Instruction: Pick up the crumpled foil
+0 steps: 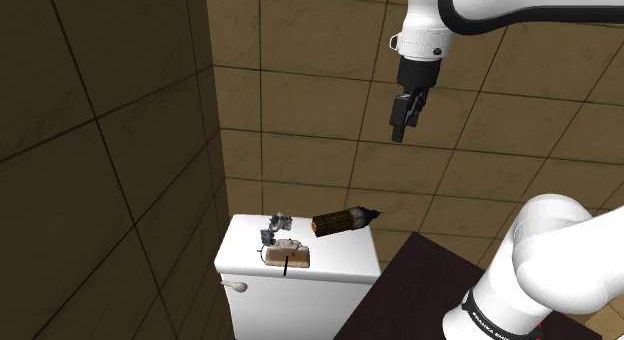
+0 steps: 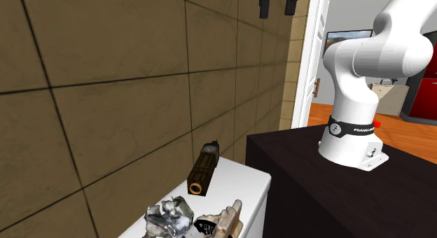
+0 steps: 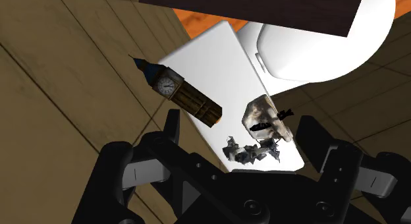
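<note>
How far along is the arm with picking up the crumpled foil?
Done: nothing yet. In hand: the black gripper hangs open, high above the white tank lid. Left: descend, close on the crumpled silver foil ball lying on it, and lift.

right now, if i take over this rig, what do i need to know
The pincer is open and empty, high above the white tank lid.
The foil lies on that lid near the wall, beside a tan lump, with a clock tower model lying on its side close by.
Done: nothing grasped yet.
Left: come down over the foil, close on it, lift.
</note>
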You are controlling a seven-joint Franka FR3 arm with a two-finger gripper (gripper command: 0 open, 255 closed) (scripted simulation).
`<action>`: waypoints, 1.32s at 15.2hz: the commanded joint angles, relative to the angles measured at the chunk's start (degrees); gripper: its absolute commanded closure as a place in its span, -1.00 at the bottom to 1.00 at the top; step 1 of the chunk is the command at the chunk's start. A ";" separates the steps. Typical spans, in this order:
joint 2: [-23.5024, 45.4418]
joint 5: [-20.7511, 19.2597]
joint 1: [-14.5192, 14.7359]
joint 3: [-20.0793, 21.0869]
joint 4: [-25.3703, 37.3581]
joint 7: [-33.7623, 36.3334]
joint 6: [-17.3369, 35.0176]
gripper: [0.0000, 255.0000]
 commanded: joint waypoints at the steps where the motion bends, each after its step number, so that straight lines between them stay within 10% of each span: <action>1: 0.00 0.00 0.00 0.00 0.00 0.00 0.00 -1.00; 20: 25.72 7.86 -1.26 7.31 -10.81 24.19 43.16 -1.00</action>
